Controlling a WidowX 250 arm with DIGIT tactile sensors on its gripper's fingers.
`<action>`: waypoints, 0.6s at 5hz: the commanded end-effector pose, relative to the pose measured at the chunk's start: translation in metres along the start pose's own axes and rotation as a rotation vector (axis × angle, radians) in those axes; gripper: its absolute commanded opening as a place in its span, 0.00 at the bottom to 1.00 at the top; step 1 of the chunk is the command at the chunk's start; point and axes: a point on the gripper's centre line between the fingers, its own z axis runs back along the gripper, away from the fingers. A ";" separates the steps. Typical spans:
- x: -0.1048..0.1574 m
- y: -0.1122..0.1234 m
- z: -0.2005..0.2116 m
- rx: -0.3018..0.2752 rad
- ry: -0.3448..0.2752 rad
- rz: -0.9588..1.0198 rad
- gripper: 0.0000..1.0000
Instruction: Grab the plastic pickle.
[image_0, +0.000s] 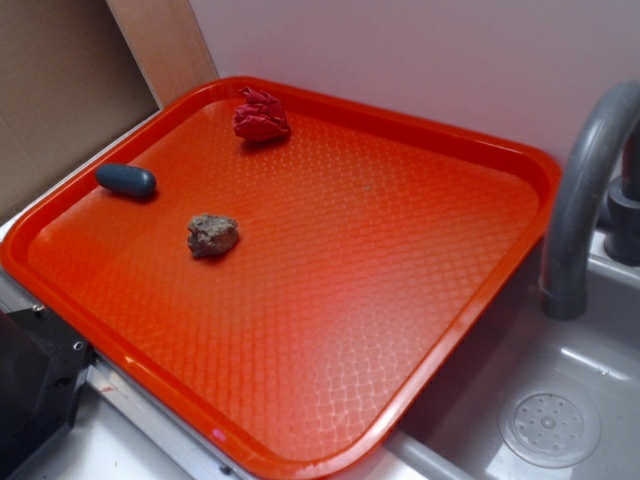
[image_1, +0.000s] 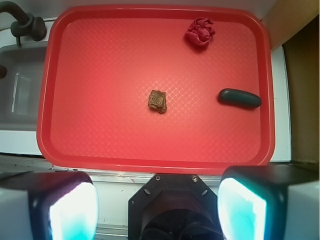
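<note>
The plastic pickle (image_0: 126, 180) is seen in the exterior view as a small, smooth, dark blue-grey capsule with rounded ends, laid on its side at the upper left of the orange-red tray (image_0: 400, 330), close to the tray's left rim. In the wrist view the plastic pickle (image_1: 239, 98) is found at the right of the frame, near the tray's right edge and untouched. A rough brown lump (image_0: 212, 235) is placed nearby, apart from it, and a wrinkled red wad (image_0: 260, 116) sits further up. The gripper (image_1: 157, 207) is shown at the bottom of the wrist view, its fingers (image_1: 67, 207) spread wide apart, with nothing held between them.
</note>
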 end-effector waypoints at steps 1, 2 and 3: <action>0.000 0.000 0.000 0.000 0.000 0.000 1.00; 0.025 0.023 -0.012 -0.007 0.105 0.258 1.00; 0.039 0.037 -0.031 0.012 0.099 0.507 1.00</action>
